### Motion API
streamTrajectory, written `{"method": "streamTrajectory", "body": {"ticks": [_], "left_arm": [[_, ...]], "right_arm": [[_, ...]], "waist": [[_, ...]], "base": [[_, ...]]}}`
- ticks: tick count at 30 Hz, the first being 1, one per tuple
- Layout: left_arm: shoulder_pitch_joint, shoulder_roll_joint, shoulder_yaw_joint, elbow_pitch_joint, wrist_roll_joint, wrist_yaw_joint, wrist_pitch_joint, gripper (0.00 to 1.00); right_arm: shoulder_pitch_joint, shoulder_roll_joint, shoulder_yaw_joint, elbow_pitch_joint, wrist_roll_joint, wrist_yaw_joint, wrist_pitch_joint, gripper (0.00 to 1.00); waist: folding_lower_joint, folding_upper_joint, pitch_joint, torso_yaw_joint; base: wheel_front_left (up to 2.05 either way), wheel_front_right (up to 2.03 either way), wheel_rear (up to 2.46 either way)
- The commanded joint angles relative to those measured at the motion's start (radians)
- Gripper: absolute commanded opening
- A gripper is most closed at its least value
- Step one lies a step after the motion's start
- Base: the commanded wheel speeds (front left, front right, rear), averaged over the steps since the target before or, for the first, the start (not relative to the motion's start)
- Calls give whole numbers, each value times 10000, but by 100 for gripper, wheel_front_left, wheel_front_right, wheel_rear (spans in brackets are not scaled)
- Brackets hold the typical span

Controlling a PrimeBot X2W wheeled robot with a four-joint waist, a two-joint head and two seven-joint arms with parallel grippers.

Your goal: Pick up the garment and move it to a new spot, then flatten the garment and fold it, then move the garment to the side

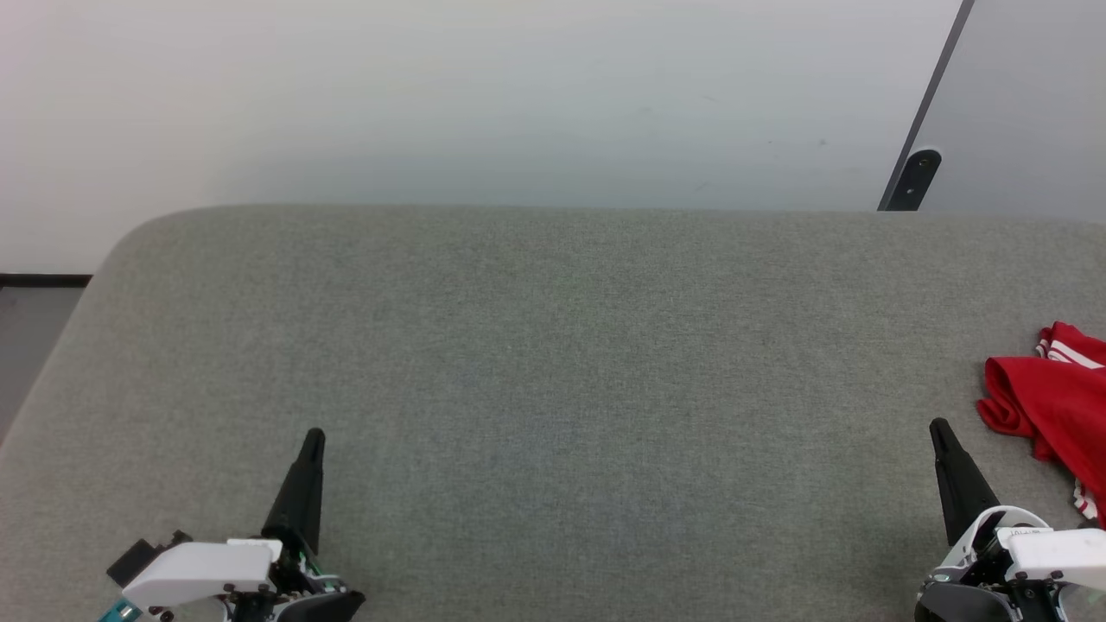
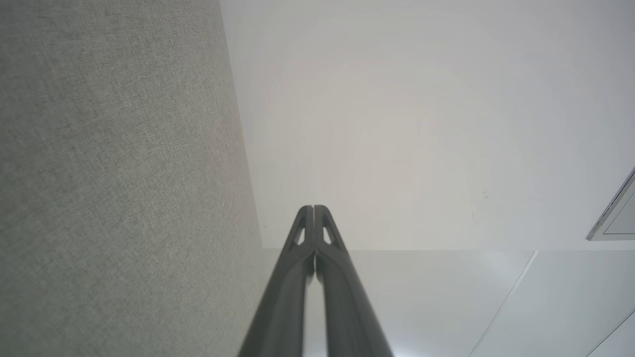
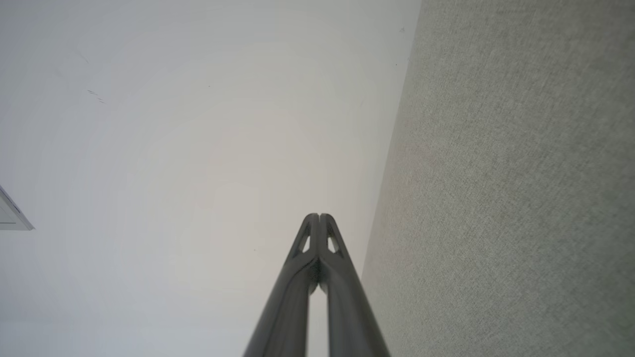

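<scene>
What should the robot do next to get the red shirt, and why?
Probably reach the right gripper toward the garment, opening its jaws on the way. The garment lies crumpled on the grey surface, close to that gripper's right, while the left gripper is far across. Both sets of jaws are shut and empty, so nothing is held yet.

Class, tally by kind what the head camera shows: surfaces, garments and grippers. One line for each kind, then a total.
Surfaces: 1, the grey fabric surface.
Garments: 1, the red garment, bunched near the surface's right side.
Grippers: 2, the left gripper and the right gripper, both shut and holding nothing.
Total: 4.
</scene>
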State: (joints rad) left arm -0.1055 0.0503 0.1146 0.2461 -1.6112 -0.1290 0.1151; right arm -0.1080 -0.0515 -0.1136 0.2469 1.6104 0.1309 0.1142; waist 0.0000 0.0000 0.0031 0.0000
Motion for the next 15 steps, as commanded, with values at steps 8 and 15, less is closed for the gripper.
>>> {"method": "streamTrajectory", "body": {"ticks": [8,15], "left_arm": [[-100,-8,16,10,-30,-55,17,0],[-100,-8,15,10,-30,-55,17,0]], "right_arm": [[-41,31,-11,4,46,-2,-23,0],[-41,31,-11,4,46,-3,-24,0]], "waist": [[0,0,0,0],[0,0,0,0]], "base": [[0,0,0],[0,0,0]]}}
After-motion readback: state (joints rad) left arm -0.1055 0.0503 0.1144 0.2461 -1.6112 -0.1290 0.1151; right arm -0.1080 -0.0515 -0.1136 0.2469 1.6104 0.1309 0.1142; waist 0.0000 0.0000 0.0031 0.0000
